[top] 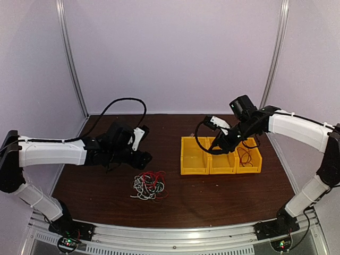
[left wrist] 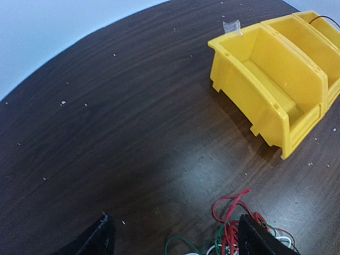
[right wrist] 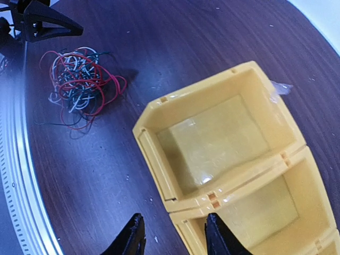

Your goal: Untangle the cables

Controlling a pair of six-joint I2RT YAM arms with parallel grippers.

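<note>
Reference = row of three yellow bins (top: 221, 169) on the dark wood table (top: 101, 186). cables (top: 149, 185): one tangled clump of red, white and black, with some green strands in the left wrist view, lying flat on the table left of the row and nearer the arm bases than the row, well apart from it and touching no bin. left gripper (left wrist: 178, 238): left of the row and apart from it, over the table just on the far side of the clump. Its jaws are spread wide with nothing between them, and the left wrist view has the clump's edge at the bottom of frame by one finger (left wrist: 257, 239). No contact with the wires that I can make out. right gripper (right wrist: 175, 240): hanging above the row, roughly over the wall shared by the left-end bin (right wrist: 212, 138) and the middle bin (top: 222, 159). Its jaws are partly apart and hold nothing, with only bin rim and table showing below them. Left-end and middle bins show bare yellow floor. right-end bin (top: 248, 169) has a thin reddish wire (top: 244, 155) in it. Small clear scrap of film (left wrist: 231, 26) sits at the far corner of the left-end bin.
</note>
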